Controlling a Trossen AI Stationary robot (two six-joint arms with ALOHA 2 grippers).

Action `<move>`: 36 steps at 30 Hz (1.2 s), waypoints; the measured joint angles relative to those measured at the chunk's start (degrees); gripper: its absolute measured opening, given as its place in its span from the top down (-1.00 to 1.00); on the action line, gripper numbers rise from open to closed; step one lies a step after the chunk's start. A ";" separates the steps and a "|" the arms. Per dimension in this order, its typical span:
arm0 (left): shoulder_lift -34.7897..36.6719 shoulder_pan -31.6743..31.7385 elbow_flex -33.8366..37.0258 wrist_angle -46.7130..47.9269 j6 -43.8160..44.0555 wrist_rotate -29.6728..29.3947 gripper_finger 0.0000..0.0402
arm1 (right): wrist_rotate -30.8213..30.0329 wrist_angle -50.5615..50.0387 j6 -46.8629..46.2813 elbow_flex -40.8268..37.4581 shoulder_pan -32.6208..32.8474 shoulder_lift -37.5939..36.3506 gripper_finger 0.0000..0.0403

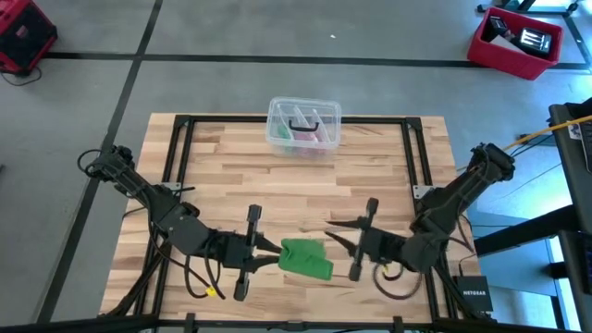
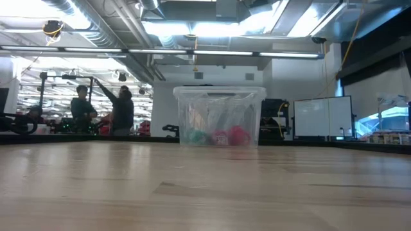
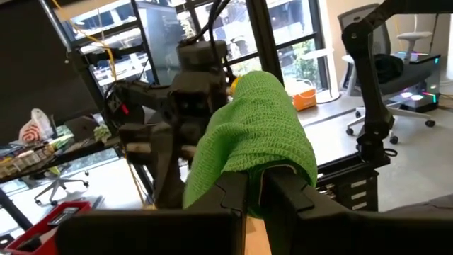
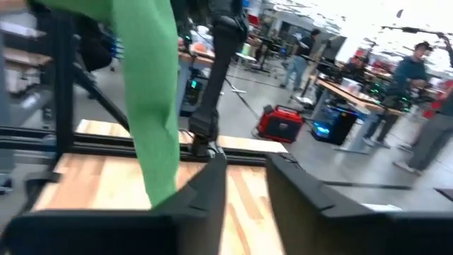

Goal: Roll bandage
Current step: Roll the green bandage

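The bandage (image 1: 305, 259) is a bright green knit wad held in the air above the table's near middle. In the left wrist view it is a thick rolled bundle (image 3: 258, 134). A loose strip of it (image 4: 148, 106) hangs down in the right wrist view. My left gripper (image 1: 265, 252) comes level from the table's left and is shut on the bundle. My right gripper (image 1: 335, 239) faces it from the right. Its fingers (image 4: 212, 188) are apart, with nothing between them. The strip's lower end hangs just beside one finger. My left gripper pinches the bundle's near end (image 3: 253, 180) between its two fingers, coming level from the table's left. The bundle sticks out beyond the fingertips, lifted clear of the table. My right gripper: I cannot tell whether one finger brushes the hanging strip (image 4: 164, 191).
A clear plastic box (image 1: 303, 125) with pink, green and dark items stands at the table's far middle. Black frame rails (image 1: 176, 157) run along both sides of the table. People (image 2: 122, 109) stand in the room beyond. Bare wood lies between the box and the grippers.
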State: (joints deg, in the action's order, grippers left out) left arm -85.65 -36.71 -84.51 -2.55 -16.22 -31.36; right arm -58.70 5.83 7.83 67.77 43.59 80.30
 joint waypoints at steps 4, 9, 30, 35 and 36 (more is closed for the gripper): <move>0.00 0.04 0.00 0.12 0.89 -1.10 0.91 | 0.10 -2.89 -0.58 0.02 2.91 -1.68 0.11; 0.00 0.07 0.00 0.17 0.98 -2.11 0.91 | 3.22 -12.38 -11.58 0.02 6.25 -2.17 -0.20; 0.00 1.46 0.00 0.15 2.33 -1.26 0.91 | 7.64 -6.21 -16.68 -3.78 -1.28 7.89 -0.23; 0.00 1.44 0.00 0.17 2.31 -1.25 0.91 | 11.21 -12.80 -21.61 -2.64 2.85 5.26 -0.23; 0.00 1.44 0.00 0.20 2.31 -1.25 0.91 | 8.76 -13.84 -22.50 -2.40 3.69 5.05 -0.23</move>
State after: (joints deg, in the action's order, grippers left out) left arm -85.65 -35.27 -84.51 -2.35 -13.91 -32.61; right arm -49.94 -8.01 -14.66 65.37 47.27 85.35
